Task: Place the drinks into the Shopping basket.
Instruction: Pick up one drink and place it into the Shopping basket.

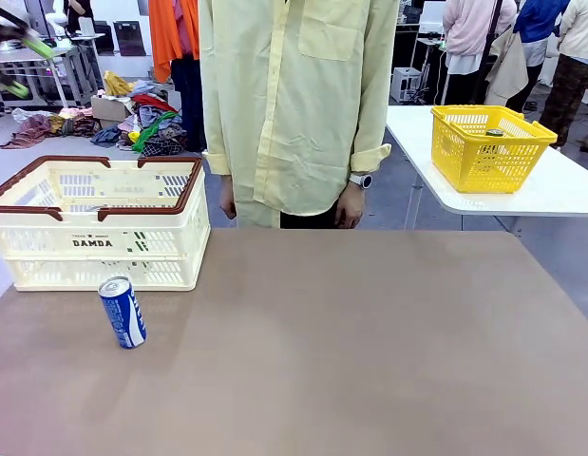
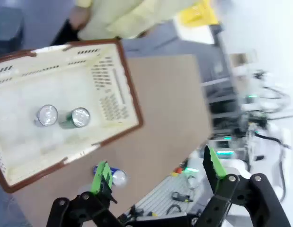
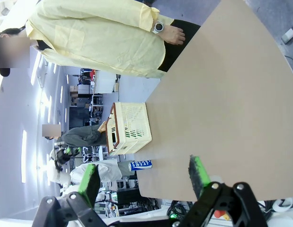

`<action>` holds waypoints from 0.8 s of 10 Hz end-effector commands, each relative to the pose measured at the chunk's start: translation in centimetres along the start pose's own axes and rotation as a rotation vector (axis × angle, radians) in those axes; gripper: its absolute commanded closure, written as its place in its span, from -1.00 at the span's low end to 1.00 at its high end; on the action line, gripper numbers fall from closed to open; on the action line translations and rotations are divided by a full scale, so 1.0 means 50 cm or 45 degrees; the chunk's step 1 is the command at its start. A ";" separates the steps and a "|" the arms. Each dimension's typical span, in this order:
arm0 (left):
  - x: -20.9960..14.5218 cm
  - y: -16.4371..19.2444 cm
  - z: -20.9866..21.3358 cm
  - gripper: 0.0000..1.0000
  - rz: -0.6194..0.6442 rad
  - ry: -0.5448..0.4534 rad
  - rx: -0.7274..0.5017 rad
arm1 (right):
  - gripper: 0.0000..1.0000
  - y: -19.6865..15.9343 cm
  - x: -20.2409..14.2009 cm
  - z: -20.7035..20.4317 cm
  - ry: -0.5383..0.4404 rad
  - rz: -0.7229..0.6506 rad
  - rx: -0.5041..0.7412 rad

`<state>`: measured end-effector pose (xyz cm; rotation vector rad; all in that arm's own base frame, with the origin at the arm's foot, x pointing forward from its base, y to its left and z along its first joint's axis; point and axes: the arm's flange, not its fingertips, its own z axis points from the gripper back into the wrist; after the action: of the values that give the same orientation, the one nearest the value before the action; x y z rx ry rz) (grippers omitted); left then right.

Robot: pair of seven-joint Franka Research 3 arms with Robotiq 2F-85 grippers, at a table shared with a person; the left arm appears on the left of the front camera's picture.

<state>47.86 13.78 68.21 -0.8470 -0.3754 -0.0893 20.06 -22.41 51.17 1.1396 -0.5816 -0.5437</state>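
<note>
On the table's (image 1: 369,361) left, 2 drinks (image 2: 48,115) stand in the Shopping basket (image 1: 94,258), 1 can (image 1: 123,312) just before it.

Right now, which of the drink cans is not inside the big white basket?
The blue-and-white can, standing on the table just in front of the cream basket. The green can and the can beside it sit inside the basket.

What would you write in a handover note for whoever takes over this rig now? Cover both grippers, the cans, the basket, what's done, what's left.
Left gripper: open, empty, above the basket.
Right gripper: open, empty.
Done: green can and a second can are in the basket.
Left: blue-and-white can stands on the table in front of the basket; pick it up and drop it in.
</note>
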 end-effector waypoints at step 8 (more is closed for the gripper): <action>-0.460 0.200 -0.059 -1.00 -0.126 0.070 -0.612 | -1.00 0.003 0.002 0.001 -0.001 0.020 0.026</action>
<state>29.76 17.95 48.75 -1.4331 -0.3744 -0.3164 20.09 -22.41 51.13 1.1393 -0.5801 -0.5442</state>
